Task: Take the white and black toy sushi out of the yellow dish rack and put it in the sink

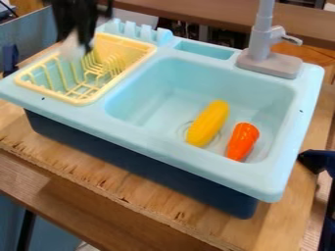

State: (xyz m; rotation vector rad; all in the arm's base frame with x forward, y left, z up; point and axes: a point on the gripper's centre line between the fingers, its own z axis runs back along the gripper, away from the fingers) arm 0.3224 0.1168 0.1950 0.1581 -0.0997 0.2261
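- At the near edge: one wooden board (154, 208), rough along its front, under one toy sink (177, 149). Sink has a light blue top and one dark blue lower body (140, 168). Two small dark specks on the rim, one left, one right.
- In the basin (147, 100): two toy foods. Nearer, one orange vegetable (243, 141), lying aslant near the right side.
- Just left of it and reaching farther back: one yellow corn cob (208, 123), also aslant. The two lie near each other, apart. One round drain (184, 130) shows, partly covered by the cob.
- Left of the basin: one pale yellow dish rack (82, 102), set into the sink top, several upright prongs inside.
- Over the rack's far left part: one gripper (82, 43), black, blurred. One white thing (70, 51), also blurred, right by its lower end; it is held. Cannot tell whether the gripper is apart, together or clamped.
- Far rim, left to right: one row of light blue pegs (136, 32), then one shallow oblong recess (205, 50), then one grey tap (262, 43) with one side lever (288, 39).
- Beyond the sink: one brown wooden ledge (196, 15).
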